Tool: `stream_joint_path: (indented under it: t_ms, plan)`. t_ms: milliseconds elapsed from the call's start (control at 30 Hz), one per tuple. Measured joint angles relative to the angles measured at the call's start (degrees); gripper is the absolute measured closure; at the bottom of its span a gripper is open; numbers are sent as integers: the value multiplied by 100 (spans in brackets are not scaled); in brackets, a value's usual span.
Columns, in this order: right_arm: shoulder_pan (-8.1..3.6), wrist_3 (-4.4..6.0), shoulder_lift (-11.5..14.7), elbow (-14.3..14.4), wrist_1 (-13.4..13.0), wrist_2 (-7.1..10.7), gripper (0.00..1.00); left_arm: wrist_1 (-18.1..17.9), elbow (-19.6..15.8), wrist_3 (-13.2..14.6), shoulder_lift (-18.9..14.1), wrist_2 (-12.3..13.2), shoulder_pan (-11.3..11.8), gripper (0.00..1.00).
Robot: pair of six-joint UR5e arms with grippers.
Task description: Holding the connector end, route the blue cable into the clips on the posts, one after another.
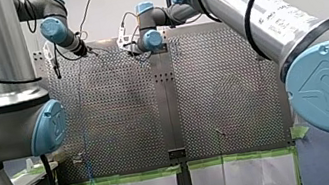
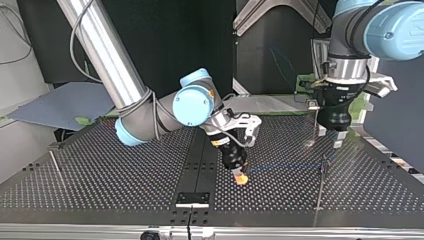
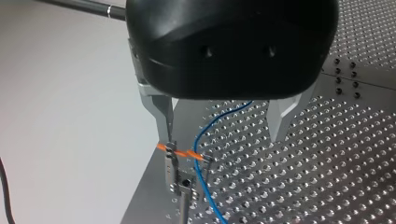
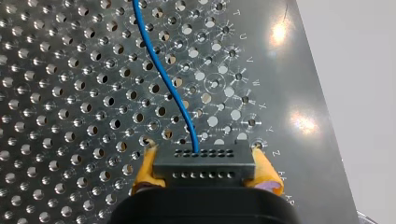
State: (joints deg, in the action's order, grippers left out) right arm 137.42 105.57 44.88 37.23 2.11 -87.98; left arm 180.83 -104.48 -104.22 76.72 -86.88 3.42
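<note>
Top view, left to right. Thin post (image 2: pixel 54 161) stands well clear. My right hand (image 2: pixel 240 176) is clenched on the black connector (image 4: pixel 203 168), low over the surface (image 2: pixel 125 185). Blue cable (image 4: pixel 161 70) looks light, limp and kink-prone, so grip at the connector only. Second post (image 2: pixel 322 172) is a snag risk. My left hand (image 3: pixel 223 137) is released, with the cable between its fingers, beside the orange clip (image 3: pixel 194 154).

Stamped letters run beside the holes along the edge of the perforated table (image 4: pixel 280 70) in the right wrist view: T, U, V, W, X, Y, Z. The marks after Z are unclear. Small dark print on my right arm (image 1: pixel 281 14) cannot be read.
</note>
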Motion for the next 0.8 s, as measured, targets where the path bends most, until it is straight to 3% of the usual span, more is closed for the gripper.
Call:
stream_joint_path:
  t_ms: [400,800]
  plan:
    - [-24,0,0,0,8,-21,100,-150,0,670,-48,41,-2,0]
    - [-25,0,-1,0,16,-27,100,-152,0,746,53,104,-8,0]
